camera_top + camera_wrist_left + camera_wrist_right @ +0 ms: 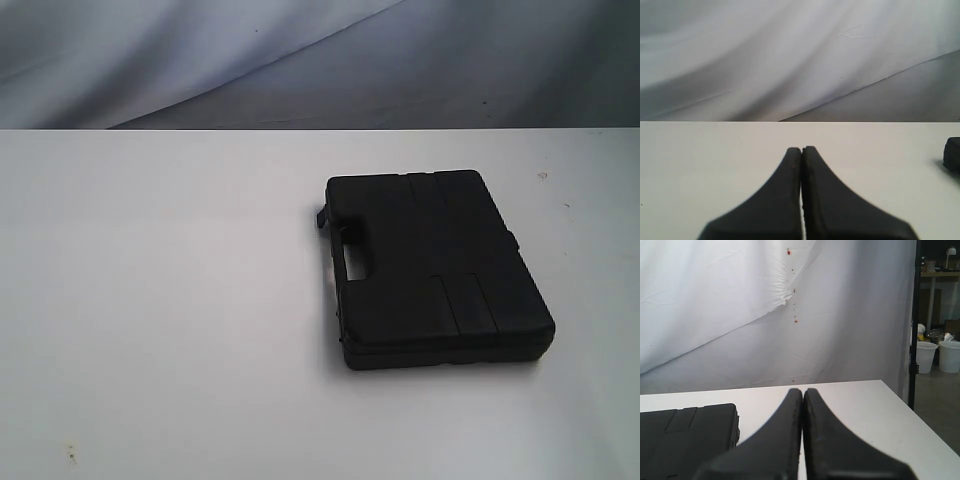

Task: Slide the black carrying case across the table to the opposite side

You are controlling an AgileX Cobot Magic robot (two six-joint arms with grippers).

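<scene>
The black case point(435, 265) lies flat on the white table point(170, 300), right of the middle, with its cut-out handle facing left. Neither arm shows in the exterior view. In the left wrist view my left gripper point(801, 149) is shut with nothing between its fingers, above bare table; a corner of the case point(952, 154) shows at the frame's edge, well apart from it. In the right wrist view my right gripper point(803, 390) is shut and empty too, with the case point(685, 435) lying close beside it, not touching.
A white cloth backdrop point(200, 60) hangs behind the table's far edge. The table's side edge point(910, 420) shows in the right wrist view, with white buckets point(935, 356) on the floor beyond it.
</scene>
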